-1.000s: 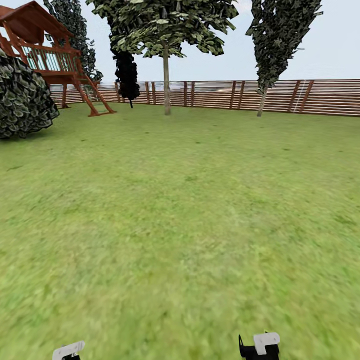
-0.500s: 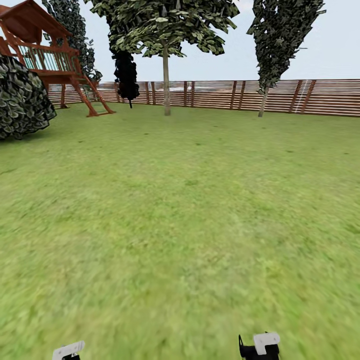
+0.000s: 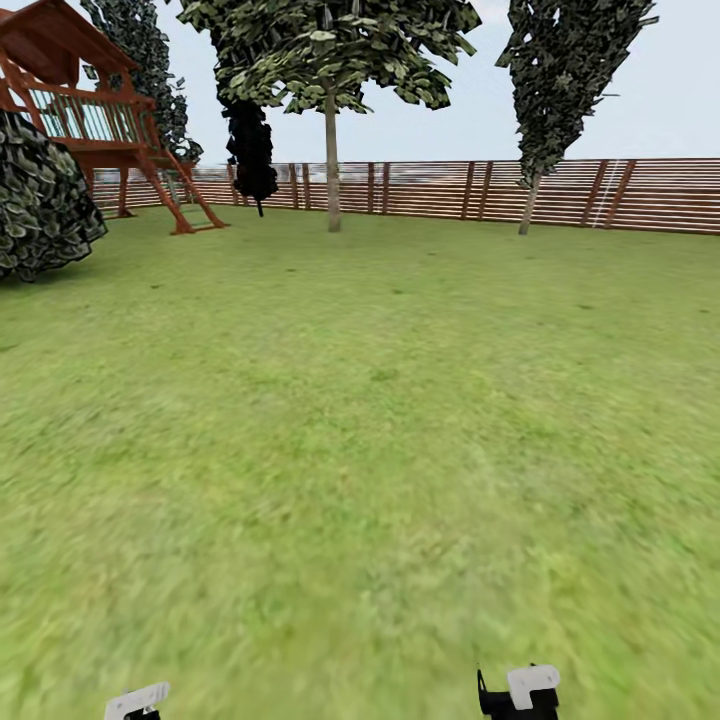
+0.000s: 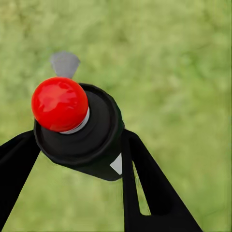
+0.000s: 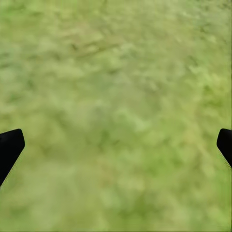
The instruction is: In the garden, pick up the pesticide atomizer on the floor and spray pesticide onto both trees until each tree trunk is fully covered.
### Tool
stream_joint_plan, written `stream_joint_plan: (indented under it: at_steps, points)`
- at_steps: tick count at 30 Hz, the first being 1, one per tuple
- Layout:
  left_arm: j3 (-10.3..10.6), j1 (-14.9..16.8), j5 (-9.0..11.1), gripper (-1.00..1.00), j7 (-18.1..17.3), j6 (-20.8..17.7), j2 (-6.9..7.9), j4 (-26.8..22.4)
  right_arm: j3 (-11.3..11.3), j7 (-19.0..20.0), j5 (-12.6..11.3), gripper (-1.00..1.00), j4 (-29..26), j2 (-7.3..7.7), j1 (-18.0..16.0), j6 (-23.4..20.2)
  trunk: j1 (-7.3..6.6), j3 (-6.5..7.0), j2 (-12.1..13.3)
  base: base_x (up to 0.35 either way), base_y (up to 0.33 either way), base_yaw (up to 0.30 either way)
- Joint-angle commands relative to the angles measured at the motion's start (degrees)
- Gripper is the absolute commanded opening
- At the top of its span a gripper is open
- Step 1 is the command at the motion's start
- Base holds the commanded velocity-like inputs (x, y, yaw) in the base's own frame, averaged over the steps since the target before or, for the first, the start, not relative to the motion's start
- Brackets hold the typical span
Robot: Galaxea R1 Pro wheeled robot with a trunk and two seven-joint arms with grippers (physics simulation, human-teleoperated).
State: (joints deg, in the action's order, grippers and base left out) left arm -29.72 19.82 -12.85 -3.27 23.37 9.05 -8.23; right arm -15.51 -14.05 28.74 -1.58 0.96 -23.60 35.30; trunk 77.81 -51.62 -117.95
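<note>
Left pincer (image 4: 77,159) clamps round black atomizer (image 4: 79,128), glossy red knob (image 4: 59,104).

Pesticide atomizer (image 4: 79,130): black body, red round cap, clamped between left gripper (image 4: 77,145) fingers. Four trees, one broad-crowned (image 3: 332,160) and three narrow dark (image 3: 530,200), just before the fence (image 3: 430,190).

Bright, even daylight — grass (image 3: 380,480) smeared, blurry — no glare.
</note>
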Motion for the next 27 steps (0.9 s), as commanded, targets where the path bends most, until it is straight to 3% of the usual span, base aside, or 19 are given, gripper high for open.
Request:
stream_joint_plan:
  at_steps: [1,27]
  points:
    - [-0.51,0.04,-0.34,-1.00,-0.33,0.18,0.00,0.04,-0.26,-0.37,0.61,1.00,0.08,0.00,-0.05,0.12,0.03,-0.05,-0.02,0.338,0.000,0.000]
    - [-0.51,0.04,-0.34,-1.00,-0.33,0.18,0.00,0.03,-0.27,-0.37,0.61,1.00,0.08,0.00,-0.05,0.12,0.03,-0.05,-0.02,0.338,0.000,0.000]
